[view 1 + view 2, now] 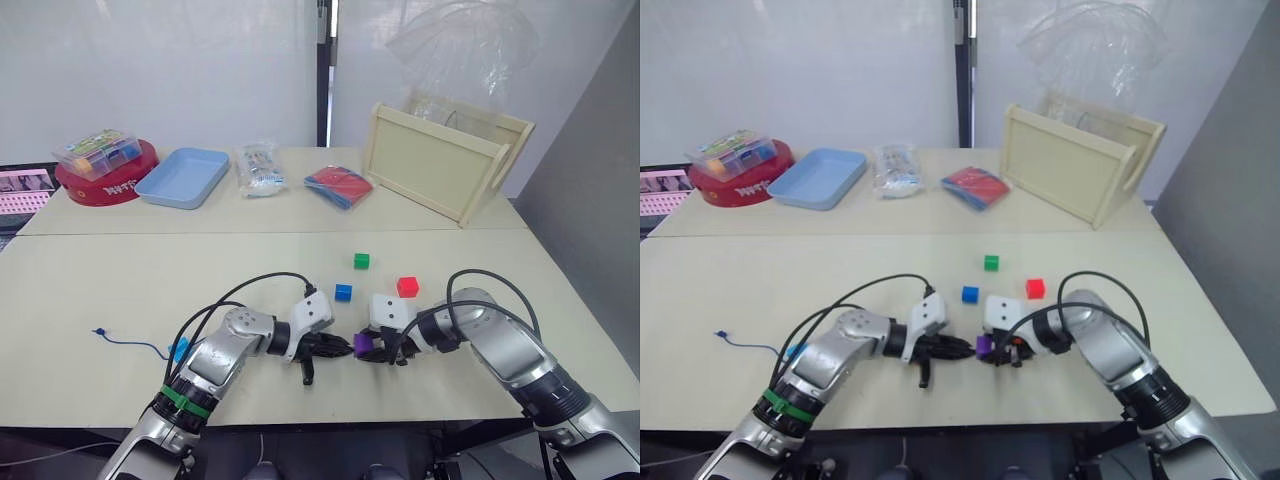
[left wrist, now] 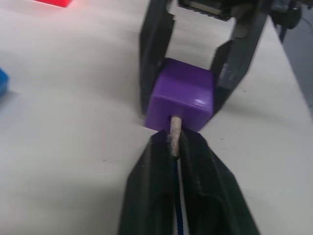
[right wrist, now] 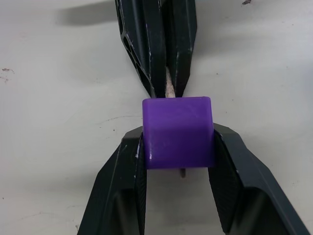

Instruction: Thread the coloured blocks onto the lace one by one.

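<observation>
The right pincer [image 3: 178, 147] pinches the purple block [image 3: 178, 132] low over the bench [image 1: 120, 290]; the left pincer [image 2: 175, 147] squeezes the lace [image 2: 174, 132] by its stiff tip; the block looks light and slippery, so holding its flat sides seems best.

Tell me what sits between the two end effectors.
The purple block, clamped by the right end effector. The left end effector pinches the lace's pale tip into it, per both wrist views.

Purple block [image 3: 178, 132], black fingers [image 3: 122, 181], pale lace tip [image 2: 174, 128]; green [image 1: 361, 261], blue [image 1: 343, 292], red [image 1: 406, 287] blocks; possibly a cyan one [image 1: 179, 349].
</observation>
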Available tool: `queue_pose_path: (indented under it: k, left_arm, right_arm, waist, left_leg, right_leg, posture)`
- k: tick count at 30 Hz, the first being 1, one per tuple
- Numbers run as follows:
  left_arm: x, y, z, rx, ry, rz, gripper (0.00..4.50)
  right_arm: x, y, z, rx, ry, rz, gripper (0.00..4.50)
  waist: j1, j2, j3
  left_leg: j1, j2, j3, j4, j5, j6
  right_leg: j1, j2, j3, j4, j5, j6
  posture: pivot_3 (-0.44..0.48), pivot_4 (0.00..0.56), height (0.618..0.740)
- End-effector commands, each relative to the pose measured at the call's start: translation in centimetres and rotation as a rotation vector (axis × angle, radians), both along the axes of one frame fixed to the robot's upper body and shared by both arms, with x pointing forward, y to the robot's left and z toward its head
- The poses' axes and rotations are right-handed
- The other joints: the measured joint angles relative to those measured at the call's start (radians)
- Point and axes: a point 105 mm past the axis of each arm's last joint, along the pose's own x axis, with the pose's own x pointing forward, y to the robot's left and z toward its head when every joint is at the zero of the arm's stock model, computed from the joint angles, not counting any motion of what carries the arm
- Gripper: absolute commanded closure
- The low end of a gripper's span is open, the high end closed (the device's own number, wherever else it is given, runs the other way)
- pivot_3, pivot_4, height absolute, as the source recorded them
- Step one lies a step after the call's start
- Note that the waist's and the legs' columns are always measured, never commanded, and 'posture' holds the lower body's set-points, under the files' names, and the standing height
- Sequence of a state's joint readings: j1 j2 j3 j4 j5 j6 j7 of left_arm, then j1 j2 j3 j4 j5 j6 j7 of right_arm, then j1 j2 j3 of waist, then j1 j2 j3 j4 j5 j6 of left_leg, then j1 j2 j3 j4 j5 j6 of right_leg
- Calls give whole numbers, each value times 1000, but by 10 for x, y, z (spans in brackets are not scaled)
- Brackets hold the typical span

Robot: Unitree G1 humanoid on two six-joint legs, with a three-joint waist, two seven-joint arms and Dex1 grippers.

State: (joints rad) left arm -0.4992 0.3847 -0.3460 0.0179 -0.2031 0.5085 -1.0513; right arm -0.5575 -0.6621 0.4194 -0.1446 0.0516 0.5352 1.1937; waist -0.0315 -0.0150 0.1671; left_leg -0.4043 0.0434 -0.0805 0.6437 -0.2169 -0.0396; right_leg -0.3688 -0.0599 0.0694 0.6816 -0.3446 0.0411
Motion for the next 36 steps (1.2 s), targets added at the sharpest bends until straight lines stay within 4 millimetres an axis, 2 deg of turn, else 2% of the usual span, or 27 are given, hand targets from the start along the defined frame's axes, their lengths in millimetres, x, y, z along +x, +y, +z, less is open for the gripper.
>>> queue_pose_path:
  k: [1,4,9,14,21,29,30,36]
  left_arm:
    - [-12,-14,25,-90,-44,-107,2828]
    - [-14,9,28,-62,-30,-113,1844]
    - [-11,30,33,-38,-13,-103,1838]
    - [-8,45,19,60,-46,-110,1838]
    - [-2,46,2,140,-108,-110,1838]
    - [-6,42,-13,170,-105,-134,4332]
    - [-7,42,-13,170,-102,-139,4487]
    - [-13,24,2,59,-80,-159,4500]
  right_arm:
    - [-13,17,0,32,11,70,3318]
    - [-12,13,-5,11,21,52,3318]
    - [-12,14,-5,18,22,47,3318]
    - [-11,14,-5,17,21,42,3318]
    - [-11,13,-3,18,23,32,3318]
    - [-13,13,-2,21,28,23,3318]
    - [-13,12,-2,21,28,23,3318]
    - [-13,12,-3,17,33,13,3318]
  waist:
    - [-1,0,0]
    - [-8,0,0]
    - [-14,0,0]
    - [-13,0,0]
    - [-11,0,0]
    - [-10,0,0]
    - [-10,0,0]
    - [-10,0,0]
  left_leg:
    - [0,0,0,0,0,0]
    - [0,0,0,-1,0,0]
    - [0,1,0,-1,0,0]
    - [0,1,0,-1,0,0]
    - [0,1,0,-1,0,0]
    - [0,1,0,-1,0,0]
    - [0,1,0,-1,0,0]
    - [0,0,0,-1,0,0]
  right_leg:
    - [0,0,0,0,0,0]
    - [0,0,0,0,0,0]
    - [0,1,0,0,0,0]
    - [0,1,0,0,0,0]
    - [0,1,0,0,0,0]
    - [0,1,0,0,0,0]
    - [0,1,0,0,0,0]
    - [0,1,0,0,0,0]
  posture:
    - [0,150,740]
    - [0,150,740]
    - [0,150,740]
    - [0,150,740]
    - [0,150,740]
    - [0,150,740]
    - [0,150,740]
    - [0,150,740]
